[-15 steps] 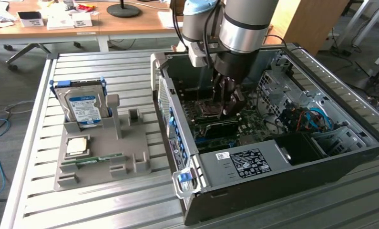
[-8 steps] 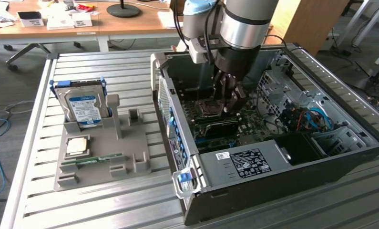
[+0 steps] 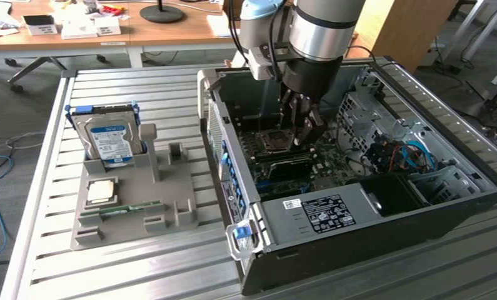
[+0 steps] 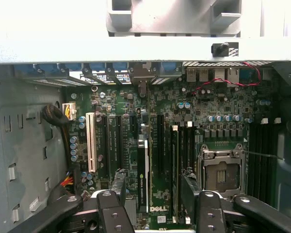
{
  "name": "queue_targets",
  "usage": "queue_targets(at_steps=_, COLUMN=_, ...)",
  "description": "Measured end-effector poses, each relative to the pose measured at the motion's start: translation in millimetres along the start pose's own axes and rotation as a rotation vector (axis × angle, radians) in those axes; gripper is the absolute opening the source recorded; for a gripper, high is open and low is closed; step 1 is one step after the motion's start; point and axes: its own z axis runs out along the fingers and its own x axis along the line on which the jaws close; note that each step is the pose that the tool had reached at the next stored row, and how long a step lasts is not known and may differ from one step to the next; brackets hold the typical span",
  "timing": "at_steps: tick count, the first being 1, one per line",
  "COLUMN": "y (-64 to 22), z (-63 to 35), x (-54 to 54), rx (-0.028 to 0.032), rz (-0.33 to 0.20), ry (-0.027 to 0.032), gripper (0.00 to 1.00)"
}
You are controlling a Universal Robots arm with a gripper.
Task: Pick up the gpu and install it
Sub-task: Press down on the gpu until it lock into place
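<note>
Gripper [image 3: 302,132] hangs down inside the open computer case [image 3: 357,245], its jaws spread wide and clamped on nothing. The wrist view puts the gripper [image 4: 160,211] straight over the green motherboard [image 4: 223,104]. Its black, blocky fingers [image 4: 110,209] stand one on each side of the gpu [image 4: 142,167]. This card stands on edge in a slot near the middle of the case floor, so that it shows as a thin dark strip with a pale label along it. A gap shows between the card and each finger.

That view also shows details the exterior view cannot resolve:
- a square silver processor socket [image 4: 220,172] with its metal latch frame
- a long white plastic slot [image 4: 90,143]
- rows of small blue-capped cylinders
- a twisted red and black wire by the case's rear wall

The exterior view gives the surroundings. The case is a dark box lying on its side on a table [image 3: 106,272] of ribbed pale metal slats. Outside the case, on the exterior view's left, sits a grey moulded tray [image 3: 127,228]. A silver hard drive [image 3: 108,139] with a blue-white label stands upright in it. A flat square processor chip [image 3: 102,190] and a narrow green memory stick [image 3: 131,209] lie there too.
</note>
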Motion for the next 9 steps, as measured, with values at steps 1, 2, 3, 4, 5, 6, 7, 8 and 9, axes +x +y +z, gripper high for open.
queue_targets(at_steps=1, y=0.0, z=0.0, x=0.0, rx=0.0000, rz=0.000, ry=0.0000, gripper=0.58)
queue_targets(at_steps=2, y=0.0, z=0.0, x=0.0, rx=0.0000, rz=0.000, ry=0.0000, gripper=0.58)
queue_targets(at_steps=3, y=0.0, z=0.0, x=0.0, rx=-0.0001, rz=0.000, ry=0.0000, gripper=0.58)
queue_targets(at_steps=4, y=0.0, z=0.0, x=0.0, rx=0.0000, rz=0.000, ry=0.0000, gripper=0.58)
queue_targets(at_steps=5, y=0.0, z=0.0, x=0.0, rx=0.0000, rz=0.000, ry=0.0000, gripper=0.58)
queue_targets(at_steps=6, y=0.0, z=0.0, x=0.0, rx=0.0000, rz=0.000, ry=0.0000, gripper=0.58)
queue_targets(at_steps=7, y=0.0, z=0.0, x=0.0, rx=0.0000, rz=0.000, ry=0.0000, gripper=0.57)
queue_targets(at_steps=8, y=0.0, z=0.0, x=0.0, rx=0.0000, rz=0.000, ry=0.0000, gripper=0.57)
queue_targets(at_steps=9, y=0.0, z=0.0, x=0.0, rx=0.0000, rz=0.000, ry=0.0000, gripper=0.57)
